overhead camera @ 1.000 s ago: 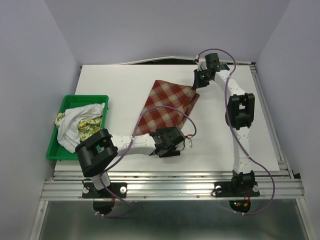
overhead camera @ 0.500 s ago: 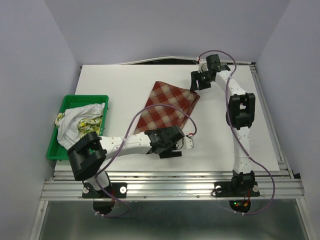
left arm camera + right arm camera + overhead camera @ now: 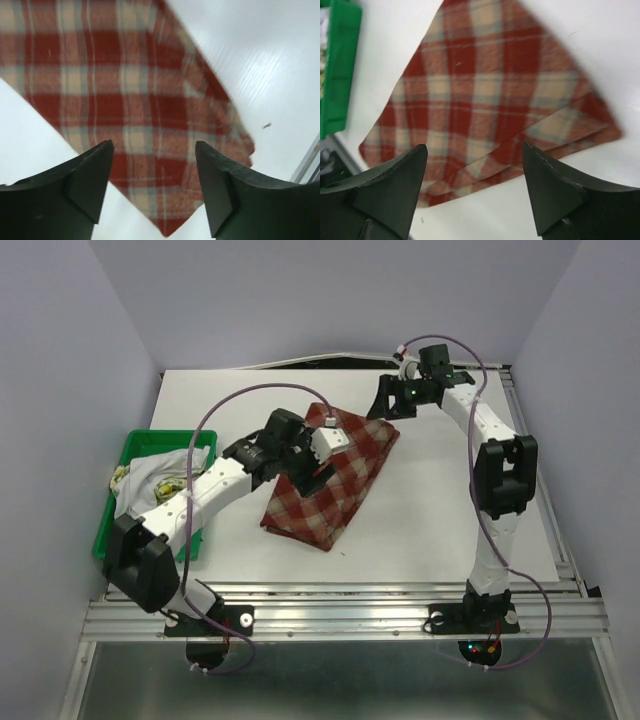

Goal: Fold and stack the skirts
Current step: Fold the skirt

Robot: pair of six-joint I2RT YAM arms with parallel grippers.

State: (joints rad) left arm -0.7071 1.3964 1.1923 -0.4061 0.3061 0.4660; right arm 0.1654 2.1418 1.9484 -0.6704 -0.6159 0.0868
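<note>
The red-and-cream plaid skirt [image 3: 335,485] lies folded in the middle of the table, also filling the left wrist view [image 3: 125,85] and the right wrist view [image 3: 485,100]. My left gripper [image 3: 318,462] hovers open over its middle, nothing between the fingers [image 3: 80,185]. My right gripper [image 3: 381,410] stands open just beyond the skirt's far right corner, also empty, its fingers [image 3: 555,190] apart from the cloth. The white skirt [image 3: 145,480] and the fruit-print skirt [image 3: 180,492] lie crumpled together in the tray.
The green plastic tray [image 3: 140,442] sits at the table's left edge; its corner shows in the right wrist view [image 3: 335,65]. The left arm stretches diagonally from its base over the tray's near corner. A metal rail runs along the table's right side [image 3: 535,470].
The right gripper has opened, let go of the skirt's far corner and drawn back. The left arm has swung from the table's front to above the skirt, its jaws a little narrower.
</note>
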